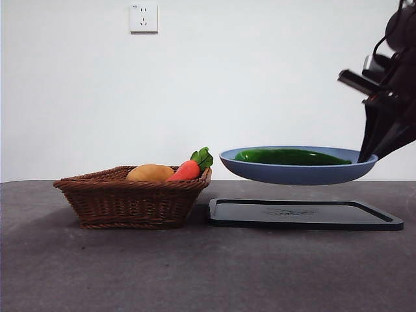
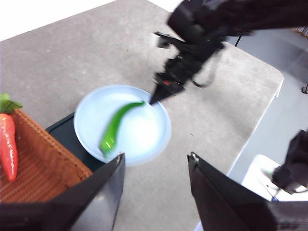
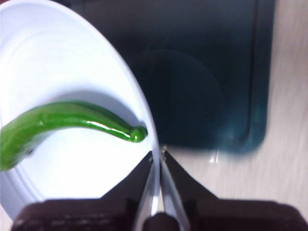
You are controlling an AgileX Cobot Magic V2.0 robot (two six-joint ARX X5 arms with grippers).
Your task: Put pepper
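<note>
The glossy green pepper (image 1: pixel 291 156) lies in the blue plate (image 1: pixel 296 173). My right gripper (image 1: pixel 368 156) is shut on the plate's rim and holds the plate level in the air above the black tray (image 1: pixel 304 214). In the right wrist view my right gripper (image 3: pixel 157 155) pinches the rim (image 3: pixel 144 120), with the pepper (image 3: pixel 62 122) just inside. In the left wrist view the pepper (image 2: pixel 115 126) lies across the plate (image 2: pixel 144 139), and my left gripper (image 2: pixel 155 166) hangs open and empty high above it.
A wicker basket (image 1: pixel 130 198) stands left of the tray, holding a tan potato (image 1: pixel 150 173) and an orange-red carrot with green leaves (image 1: pixel 190 168). A wall socket (image 1: pixel 143 18) is on the back wall. The table's far edge shows in the left wrist view (image 2: pixel 269 96).
</note>
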